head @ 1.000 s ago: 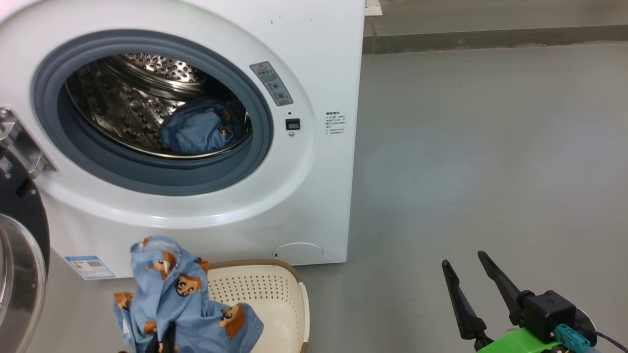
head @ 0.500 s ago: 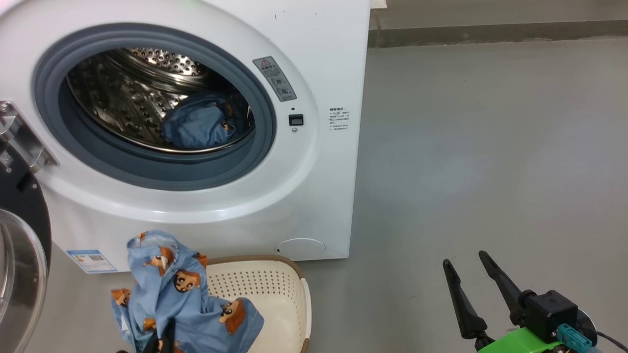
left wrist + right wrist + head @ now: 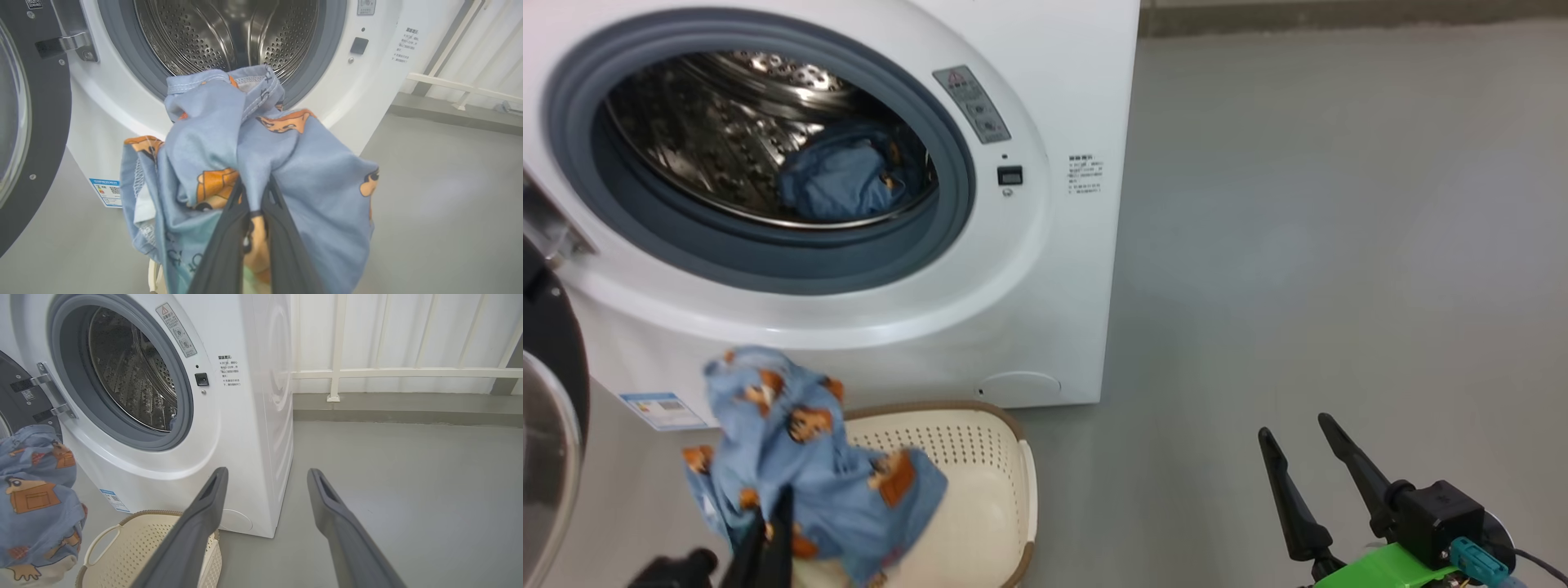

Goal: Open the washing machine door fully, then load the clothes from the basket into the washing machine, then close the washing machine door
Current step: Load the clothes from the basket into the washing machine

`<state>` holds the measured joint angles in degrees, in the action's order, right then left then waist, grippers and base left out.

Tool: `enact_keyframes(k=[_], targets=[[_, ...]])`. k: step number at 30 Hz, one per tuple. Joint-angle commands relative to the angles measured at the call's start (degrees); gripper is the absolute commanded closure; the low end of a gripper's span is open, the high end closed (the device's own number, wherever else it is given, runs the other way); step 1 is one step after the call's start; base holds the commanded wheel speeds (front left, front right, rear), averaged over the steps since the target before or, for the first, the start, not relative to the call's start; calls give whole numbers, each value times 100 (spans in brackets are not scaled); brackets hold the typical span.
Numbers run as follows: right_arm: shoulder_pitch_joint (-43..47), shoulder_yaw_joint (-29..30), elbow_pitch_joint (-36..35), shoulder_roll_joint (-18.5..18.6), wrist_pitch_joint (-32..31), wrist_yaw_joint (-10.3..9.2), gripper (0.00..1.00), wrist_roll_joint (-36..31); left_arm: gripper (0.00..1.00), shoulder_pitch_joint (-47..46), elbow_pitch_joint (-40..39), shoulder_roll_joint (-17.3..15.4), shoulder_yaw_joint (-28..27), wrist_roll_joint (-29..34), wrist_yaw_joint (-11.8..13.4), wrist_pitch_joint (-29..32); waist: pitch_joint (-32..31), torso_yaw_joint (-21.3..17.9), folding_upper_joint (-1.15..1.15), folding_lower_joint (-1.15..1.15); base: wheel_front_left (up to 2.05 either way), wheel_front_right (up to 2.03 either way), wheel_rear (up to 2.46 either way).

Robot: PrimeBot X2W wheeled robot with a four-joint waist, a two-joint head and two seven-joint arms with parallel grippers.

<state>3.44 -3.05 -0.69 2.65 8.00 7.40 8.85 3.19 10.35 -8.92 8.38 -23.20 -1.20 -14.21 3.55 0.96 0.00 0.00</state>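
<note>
Far left: door (image 3: pixel 556 327) swung wide on its hinge, black rim & glass turned away from the opening, clear of it. Next, L gripper (image 3: pixel 254 200), fingers pinched tight on a blue garment (image 3: pixel 229 134). The cloth bunches over the tips & drapes down both sides, so no real long axis, just a hanging lump. Its lower folds hang over the left end of the basket (image 3: pixel 956 447); can't tell if they're fully clear of it. The basket sits on the floor (image 3: pixel 1339 204) just in front of the washer (image 3: pixel 1062 269), by its bottom front edge. What shows of the basket's inside holds no more clothes.

Key relation: the drum (image 3: pixel 229 32) mouth lies ahead of & above the L fingers, approx along their pointing line, w/ the grey seal (image 3: pixel 768 265) lip between. L arm is by far the nearer. My read: next move = lift over the lip & push in. Risk is trailing cloth catching on the seal. A loaded garment (image 3: pixel 837 180) lies low in the drum, right of centre.

Right: R gripper (image 3: pixel 1293 426) hangs w/ fingers spread & nothing between, well apart from the washer. Floor is smooth grey. A white railing (image 3: pixel 367 371) runs along the back.
</note>
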Motion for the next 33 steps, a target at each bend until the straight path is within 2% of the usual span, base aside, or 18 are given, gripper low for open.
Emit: enact_keyframes(k=[1,12,20,33], targets=[[-243,-148,-177,22,43,9,0,-25,100,-304,-186,-56,-238,-39,10,-78,169,-57,0,0,0,0,0],[-471,-27,-335,22,33,9,0,-173,100,-1558,-98,-316,-604,-159,-2,-27,1201,-303,0,0,0,0,0],[-755,-89,-392,22,103,9,0,-188,100,-2962,228,-766,-782,-184,-71,234,1975,-545,0,0,0,0,0],[-1089,-181,-167,22,429,9,0,31,100,-5161,1359,-1641,-920,-138,-256,614,3000,-1202,0,0,0,0,0]])
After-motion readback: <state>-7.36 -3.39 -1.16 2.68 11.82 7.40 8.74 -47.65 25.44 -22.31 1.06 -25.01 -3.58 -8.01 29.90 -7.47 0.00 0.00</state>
